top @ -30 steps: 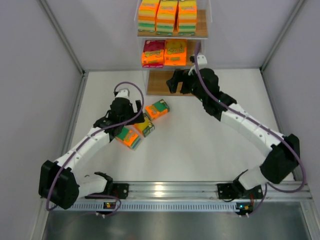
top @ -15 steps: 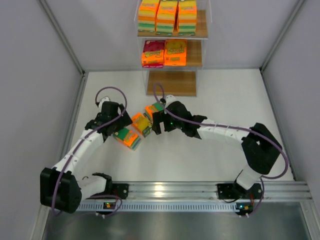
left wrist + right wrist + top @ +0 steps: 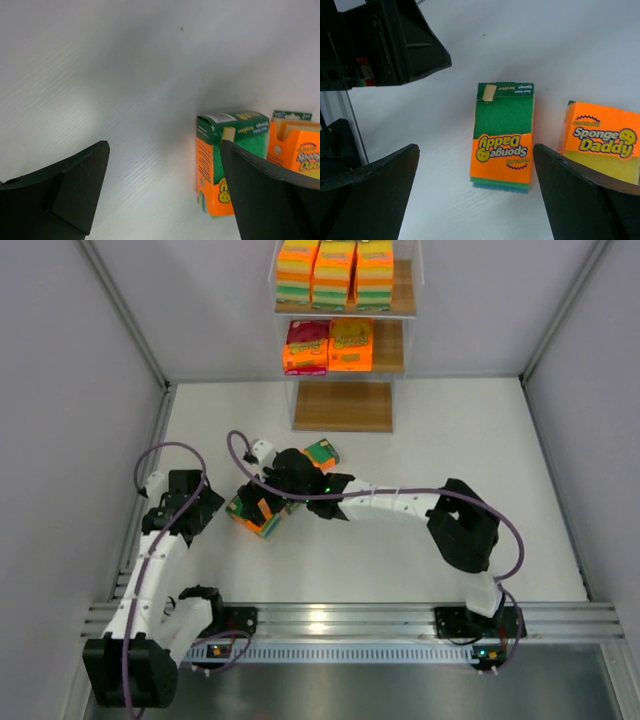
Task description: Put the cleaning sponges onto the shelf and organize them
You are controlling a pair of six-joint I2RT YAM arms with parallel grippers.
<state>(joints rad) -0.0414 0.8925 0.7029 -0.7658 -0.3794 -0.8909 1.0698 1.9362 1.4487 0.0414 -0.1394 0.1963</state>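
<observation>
**Right gripper hovering open over a loose pack, shelf partly stocked**

The shelf (image 3: 343, 405) is standing at the top centre of the overhead view, and two of its three boards are already carrying stock. Three stacks (image 3: 335, 275) are sitting side by side on the uppermost board. A magenta pack (image 3: 307, 347) and a yellow pack (image 3: 351, 345) are lying next to each other on the middle one. The lowest board is showing only bare wood.

Left of centre on the white table (image 3: 420, 440), at least three cleaning sponges are waiting loose. The right gripper (image 3: 475, 147) is hanging over them with its fingers spread wide. A green-faced pack (image 3: 502, 135) is lying flat in the gap, in the middle of the right wrist view, apparently touching neither finger. A yellow-faced pack (image 3: 600, 160) is lying just beside it at the right of that view, partly behind one finger. A third pack (image 3: 322, 453) is resting a little nearer the shelf.

The left gripper (image 3: 164, 143) is sitting at the left of the overhead view, its fingers apart and gripping nothing.

The job is looking more than half done. The right arm seems to be lining up on the green-faced pack, with no grasp made yet, and the loose packs are waiting for the free shelf space
</observation>
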